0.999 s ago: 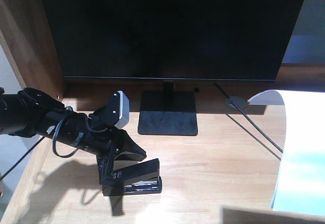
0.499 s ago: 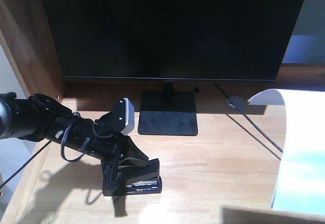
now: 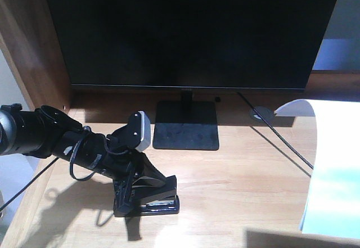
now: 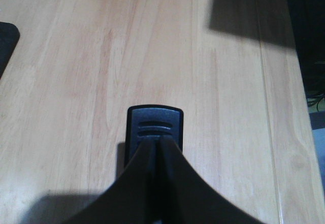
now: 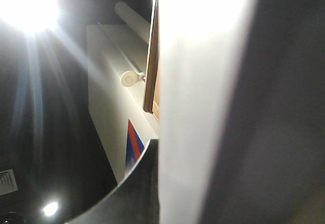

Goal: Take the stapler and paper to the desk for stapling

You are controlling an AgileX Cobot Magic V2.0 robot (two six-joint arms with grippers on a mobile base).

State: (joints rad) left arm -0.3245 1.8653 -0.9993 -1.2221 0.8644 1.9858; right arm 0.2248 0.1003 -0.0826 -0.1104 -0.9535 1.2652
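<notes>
Stapler (image 3: pixel 160 194) sits on the tabletop (image 3: pixel 242 175), left end effector (image 4: pixel 155 148) shut and pressing on its top; right end effector (image 5: pixel 203 183) holds paper (image 3: pixel 332 175) up, not yet laid down.

— Entry one: left arm (image 3: pixel 45 135)?
— Matte black throughout. Round tubular segments, thickest at the left edge of the front view, with knuckled joints between them.
— Cabling?
— One thin black cable (image 3: pixel 71 166), hanging in a loose loop under the forearm. A second dark line runs off toward the lower left.
— Wrist fitting?
— Silver-grey camera housing (image 3: pixel 142 130) with rounded corners, on a black mount.
— Left fingers (image 4: pixel 129 193)?
— Two, matte black, broad at the base and curving inward to narrow tips. Smooth faces; no markings legible.
— Right fingers (image 5: pixel 136 186)?
— Wrist view only. One dark grey curved blade at lower left; the blurred dark mass at right cannot be identified.
</notes>
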